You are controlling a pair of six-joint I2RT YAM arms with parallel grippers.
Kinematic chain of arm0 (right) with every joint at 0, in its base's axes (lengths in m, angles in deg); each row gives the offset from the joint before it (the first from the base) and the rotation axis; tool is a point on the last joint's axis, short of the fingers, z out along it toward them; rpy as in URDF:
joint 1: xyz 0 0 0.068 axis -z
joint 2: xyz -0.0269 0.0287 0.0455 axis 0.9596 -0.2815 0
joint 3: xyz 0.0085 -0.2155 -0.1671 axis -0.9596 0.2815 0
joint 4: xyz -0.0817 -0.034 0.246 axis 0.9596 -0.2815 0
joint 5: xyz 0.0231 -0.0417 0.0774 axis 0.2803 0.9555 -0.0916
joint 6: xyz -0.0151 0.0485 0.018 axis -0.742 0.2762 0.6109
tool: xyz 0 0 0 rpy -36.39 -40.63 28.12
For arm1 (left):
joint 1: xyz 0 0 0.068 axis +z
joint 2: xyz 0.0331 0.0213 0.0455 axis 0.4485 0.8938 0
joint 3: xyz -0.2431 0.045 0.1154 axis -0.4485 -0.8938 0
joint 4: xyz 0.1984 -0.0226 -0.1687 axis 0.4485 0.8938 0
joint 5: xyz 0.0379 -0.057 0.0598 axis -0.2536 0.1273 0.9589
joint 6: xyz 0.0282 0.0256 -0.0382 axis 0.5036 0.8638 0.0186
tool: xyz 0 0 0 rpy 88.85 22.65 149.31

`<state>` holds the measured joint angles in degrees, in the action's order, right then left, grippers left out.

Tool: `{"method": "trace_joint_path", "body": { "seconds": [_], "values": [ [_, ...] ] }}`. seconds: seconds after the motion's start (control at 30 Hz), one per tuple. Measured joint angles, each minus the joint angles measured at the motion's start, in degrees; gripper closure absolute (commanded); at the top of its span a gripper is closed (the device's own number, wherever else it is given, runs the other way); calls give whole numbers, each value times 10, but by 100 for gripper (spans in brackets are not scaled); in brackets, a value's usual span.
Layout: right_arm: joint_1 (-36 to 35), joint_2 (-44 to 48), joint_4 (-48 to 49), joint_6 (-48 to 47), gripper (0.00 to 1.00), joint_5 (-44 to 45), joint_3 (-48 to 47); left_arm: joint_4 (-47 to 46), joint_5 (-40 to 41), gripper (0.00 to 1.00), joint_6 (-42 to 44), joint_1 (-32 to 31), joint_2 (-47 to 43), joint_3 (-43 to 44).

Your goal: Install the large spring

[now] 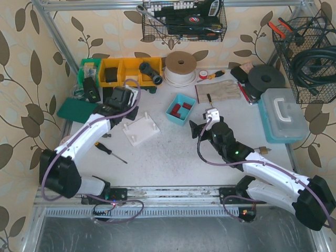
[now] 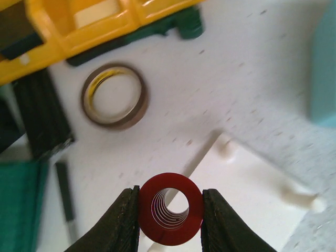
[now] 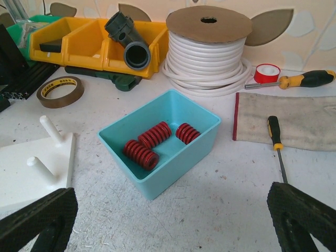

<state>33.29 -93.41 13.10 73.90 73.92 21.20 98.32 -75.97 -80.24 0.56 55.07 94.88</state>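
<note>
Large spring pinched between left gripper fingers

Four red springs in all: three lie in the one teal bin, and the fourth is pinched between the fingers of the left gripper. Three screwdrivers: one at the table's 8 o'clock, two toward 1 o'clock. Two rolls of tape: one brown tape roll and one red-and-white tape roll. One spool of white cord at 12 o'clock. Two wire baskets, at 12 and 2 o'clock. One white peg plate, with two pegs showing in the right wrist view. One grey pipe fitting. One tan glove. One pale blue case at 3 o'clock.
</note>
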Motion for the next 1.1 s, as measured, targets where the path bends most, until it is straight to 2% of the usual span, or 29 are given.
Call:
{"method": "trace_joint_path", "body": {
  "seconds": [0.23,0.7,1.1],
  "values": [
    [0,0,0,0,3,0,0,23,62,100,-63,19,-91,-82],
    [0,-4,0,0,3,-2,0,27,65,100,-129,37,-90,-101],
    [0,-4,0,0,3,-2,0,30,59,100,-145,37,-68,-126]
  ]
}}
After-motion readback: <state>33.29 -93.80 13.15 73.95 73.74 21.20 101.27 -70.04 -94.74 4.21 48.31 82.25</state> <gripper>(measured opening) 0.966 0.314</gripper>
